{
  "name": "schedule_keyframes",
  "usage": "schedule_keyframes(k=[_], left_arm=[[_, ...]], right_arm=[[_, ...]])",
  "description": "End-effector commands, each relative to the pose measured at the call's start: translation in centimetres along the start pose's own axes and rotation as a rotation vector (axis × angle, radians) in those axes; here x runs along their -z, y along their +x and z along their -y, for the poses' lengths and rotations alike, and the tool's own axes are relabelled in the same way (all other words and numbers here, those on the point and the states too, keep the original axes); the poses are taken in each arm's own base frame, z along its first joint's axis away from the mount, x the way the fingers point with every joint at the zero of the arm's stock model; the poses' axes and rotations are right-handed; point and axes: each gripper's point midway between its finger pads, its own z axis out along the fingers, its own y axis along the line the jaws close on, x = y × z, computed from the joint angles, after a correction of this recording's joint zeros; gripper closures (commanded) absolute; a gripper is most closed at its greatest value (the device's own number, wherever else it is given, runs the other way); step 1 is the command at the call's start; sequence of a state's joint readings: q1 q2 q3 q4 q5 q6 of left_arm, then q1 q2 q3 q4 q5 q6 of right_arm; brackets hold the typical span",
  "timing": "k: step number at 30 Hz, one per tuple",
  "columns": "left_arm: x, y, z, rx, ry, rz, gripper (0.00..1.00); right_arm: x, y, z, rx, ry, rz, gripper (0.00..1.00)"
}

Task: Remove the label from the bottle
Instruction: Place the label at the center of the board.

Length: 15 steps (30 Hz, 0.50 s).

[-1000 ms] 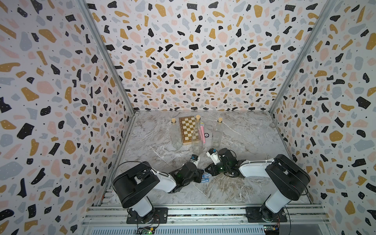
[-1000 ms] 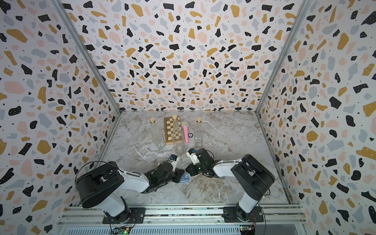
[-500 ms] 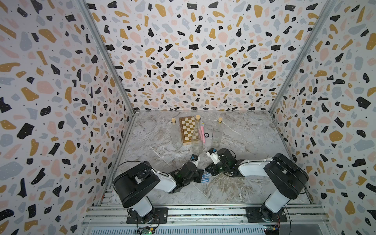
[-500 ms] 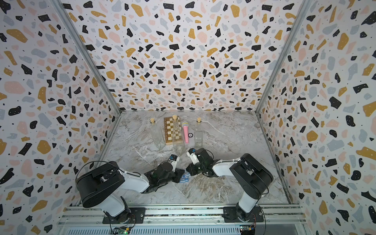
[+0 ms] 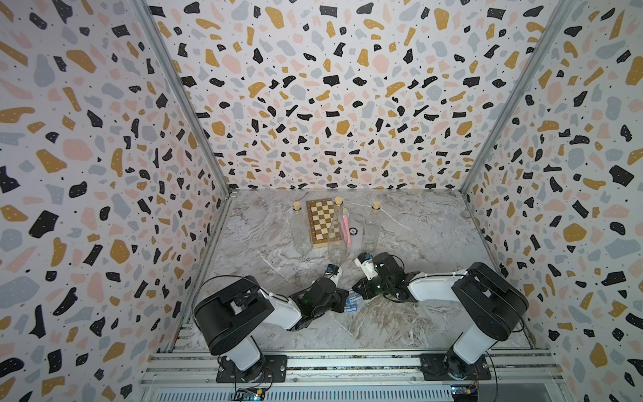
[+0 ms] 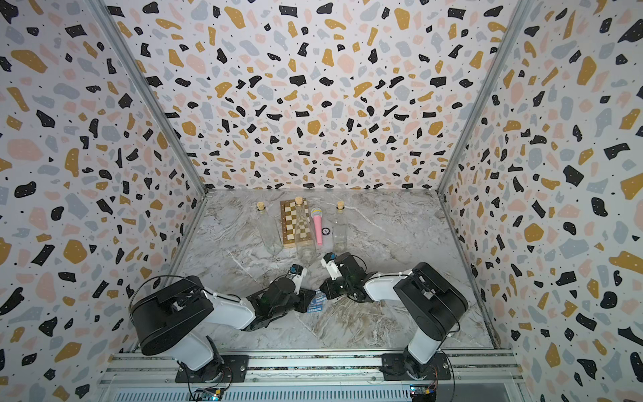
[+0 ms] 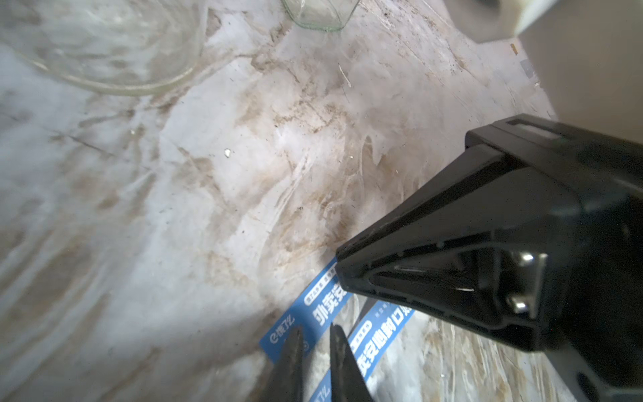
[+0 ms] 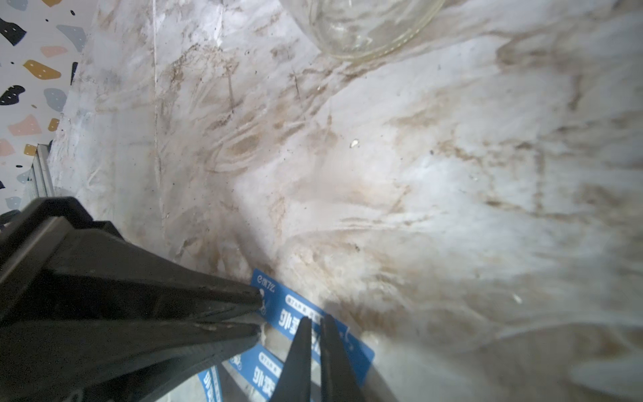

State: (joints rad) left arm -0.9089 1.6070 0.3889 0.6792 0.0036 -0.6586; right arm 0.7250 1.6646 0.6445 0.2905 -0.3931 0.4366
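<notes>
Step in hand: peeling. My left gripper [image 7: 315,343] and right gripper [image 8: 315,343] are both nearly closed, each pinching the blue label [image 7: 323,308], low at front centre of the table [image 7: 208,174]. Bottle beneath: cannot make out. Next, I judge: 1 holds, 1 pulls slowly away.

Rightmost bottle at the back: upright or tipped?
Upright. In both top views the bottle stands on its base on the table, with its cork at the top.
</notes>
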Motion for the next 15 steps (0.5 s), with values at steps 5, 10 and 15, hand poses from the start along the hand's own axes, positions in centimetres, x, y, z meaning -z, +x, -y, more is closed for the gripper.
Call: schedule_keyframes(k=[5, 10, 15], left_arm=[[0.2, 0.4, -0.5, 0.003, -0.006, -0.009, 0.83], [0.7, 0.2, -0.5, 0.001, -0.015, -0.001, 0.83], [1.3, 0.1, -0.8, 0.002, -0.027, 0.007, 0.83]], right_arm=[[1.4, -1.5, -1.8, 0.033, -0.037, 0.034, 0.89], [1.0, -1.3, -2.6, 0.043, -0.049, 0.027, 0.89], [0.3, -0.8, -2.5, 0.04, -0.05, 0.01, 0.89]])
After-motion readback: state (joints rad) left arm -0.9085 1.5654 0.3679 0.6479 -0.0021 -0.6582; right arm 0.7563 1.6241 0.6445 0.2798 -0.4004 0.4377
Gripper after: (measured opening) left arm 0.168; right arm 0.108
